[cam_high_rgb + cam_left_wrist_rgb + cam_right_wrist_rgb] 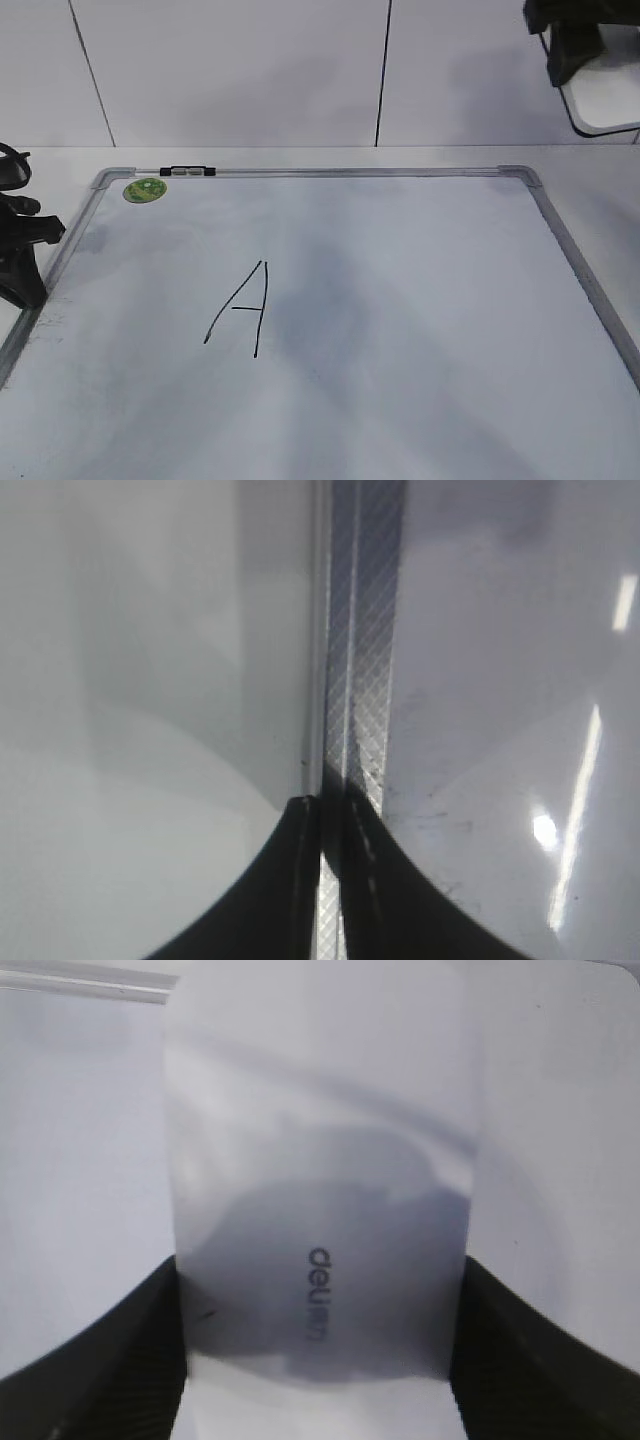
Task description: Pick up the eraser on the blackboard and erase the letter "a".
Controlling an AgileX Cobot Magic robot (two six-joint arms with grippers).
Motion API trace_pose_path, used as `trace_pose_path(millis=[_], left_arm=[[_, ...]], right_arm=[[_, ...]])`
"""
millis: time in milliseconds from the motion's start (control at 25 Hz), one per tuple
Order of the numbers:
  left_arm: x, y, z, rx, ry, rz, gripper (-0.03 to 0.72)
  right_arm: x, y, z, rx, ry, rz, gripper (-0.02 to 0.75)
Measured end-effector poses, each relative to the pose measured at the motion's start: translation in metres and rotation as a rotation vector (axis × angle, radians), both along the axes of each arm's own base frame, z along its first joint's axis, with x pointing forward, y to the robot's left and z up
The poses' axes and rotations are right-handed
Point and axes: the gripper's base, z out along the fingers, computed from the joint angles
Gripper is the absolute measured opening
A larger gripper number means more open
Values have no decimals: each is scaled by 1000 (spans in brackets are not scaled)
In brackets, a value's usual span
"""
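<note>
The blackboard is a white board with a silver frame lying flat. A tall capital "A" is drawn near its middle. No small lowercase "a" shows in any view. My right gripper is raised at the far right, beyond the board's back right corner, shut on the white eraser. In the right wrist view the eraser with grey lettering fills the space between the jaws. My left gripper rests at the board's left edge, its jaws nearly together over the frame, holding nothing.
A round green magnet sits in the board's back left corner. A small black clip is on the back frame rail. A white panelled wall stands behind the table.
</note>
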Motion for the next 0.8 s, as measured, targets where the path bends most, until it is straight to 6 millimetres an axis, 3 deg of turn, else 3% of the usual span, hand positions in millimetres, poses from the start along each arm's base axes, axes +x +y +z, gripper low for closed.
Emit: trace_pose_path(millis=[280,560,800], left_arm=[[0,0,0,-1,-2,0,29],[0,0,0,-5,-4,2,29],[1,0,0,-6,-7,3,29]], right_arm=[[-16,-33,-7,-1,38,-78,560],[-20,-36,-26,44,138,-42,560],[-16,-53,-43,83,205,-84,560]])
